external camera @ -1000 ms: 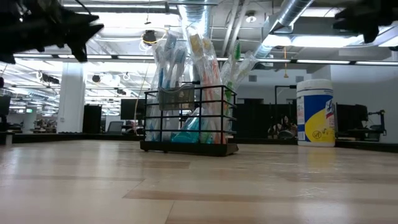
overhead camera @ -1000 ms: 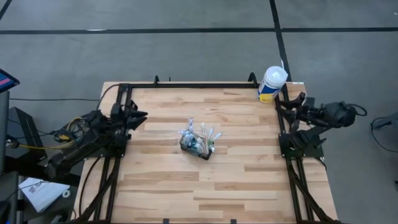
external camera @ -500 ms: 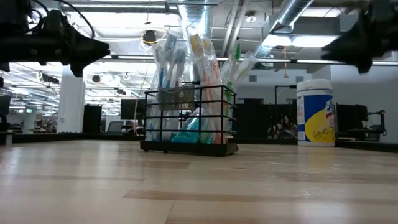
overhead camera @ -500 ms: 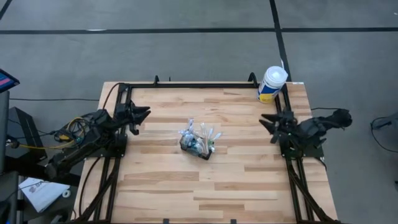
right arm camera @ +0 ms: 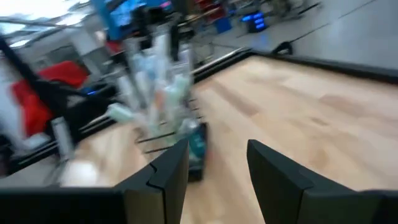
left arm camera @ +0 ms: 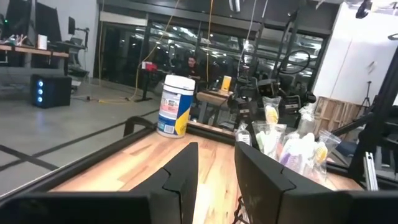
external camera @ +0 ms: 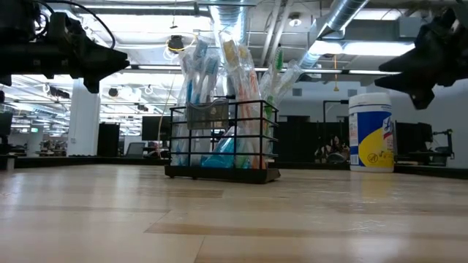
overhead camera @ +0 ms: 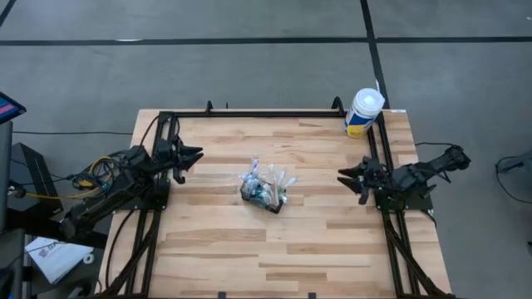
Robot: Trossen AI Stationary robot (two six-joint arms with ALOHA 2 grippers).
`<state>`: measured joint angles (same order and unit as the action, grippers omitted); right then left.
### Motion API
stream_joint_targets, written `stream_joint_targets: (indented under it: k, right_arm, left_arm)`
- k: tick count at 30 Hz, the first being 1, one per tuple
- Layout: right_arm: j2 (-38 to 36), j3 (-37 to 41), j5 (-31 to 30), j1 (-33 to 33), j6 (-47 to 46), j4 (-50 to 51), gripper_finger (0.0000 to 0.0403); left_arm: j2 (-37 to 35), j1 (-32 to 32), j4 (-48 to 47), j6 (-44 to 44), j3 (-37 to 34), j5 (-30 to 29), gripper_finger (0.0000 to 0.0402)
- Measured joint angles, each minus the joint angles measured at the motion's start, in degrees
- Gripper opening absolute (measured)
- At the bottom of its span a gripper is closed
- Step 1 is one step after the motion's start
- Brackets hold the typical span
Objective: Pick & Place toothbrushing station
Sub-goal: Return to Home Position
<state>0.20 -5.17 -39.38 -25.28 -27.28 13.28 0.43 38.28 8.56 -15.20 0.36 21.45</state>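
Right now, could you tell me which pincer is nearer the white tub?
Right. The right pincer hovers close by the white tub; the left pincer sits across the table, beyond the wire caddy.

Light wood-plank table [overhead camera: 249, 241], black metal rail [overhead camera: 274, 114] framing its far and side edges. White cylindrical tub [overhead camera: 363, 112], yellow-blue label, upright at table's far right corner, right by the rail. Grey floor [overhead camera: 249, 50] all round table, crossed by dark seam lines. White papers [overhead camera: 51, 256] on floor off table's near left corner; lit screen edge [overhead camera: 8, 106] further out, left of table. Beyond table, at table-top level: big open hall, silver ducts [external camera: 351, 18] and strip lights overhead, white column [external camera: 84, 120], dark desks far back.
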Motion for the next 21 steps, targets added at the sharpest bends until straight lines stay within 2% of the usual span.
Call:
stream_joint_targets:
  k: [7,10,14,21]
  right_arm:
    - [0.69,0.88,19.23,-0.74,-0.52,-3.89,0.0154]
    - [2.22,0.9,20.74,-1.88,3.71,-3.79,0.0154]
    - [4.23,0.9,26.73,-4.28,9.88,-3.57,0.0154]
    - [5.01,0.92,27.64,-6.8,0.3,-3.47,0.0154]
  left_arm:
    - [0.69,0.0,-0.01,-1.2,0.0,-0.21,0.01]
    - [2.57,0.0,-0.13,-1.52,0.0,-0.15,0.01]
    - [5.69,0.0,-0.05,-1.76,0.0,-0.17,0.01]
    - [10.18,0.0,0.18,-7.77,0.0,-0.17,0.01]
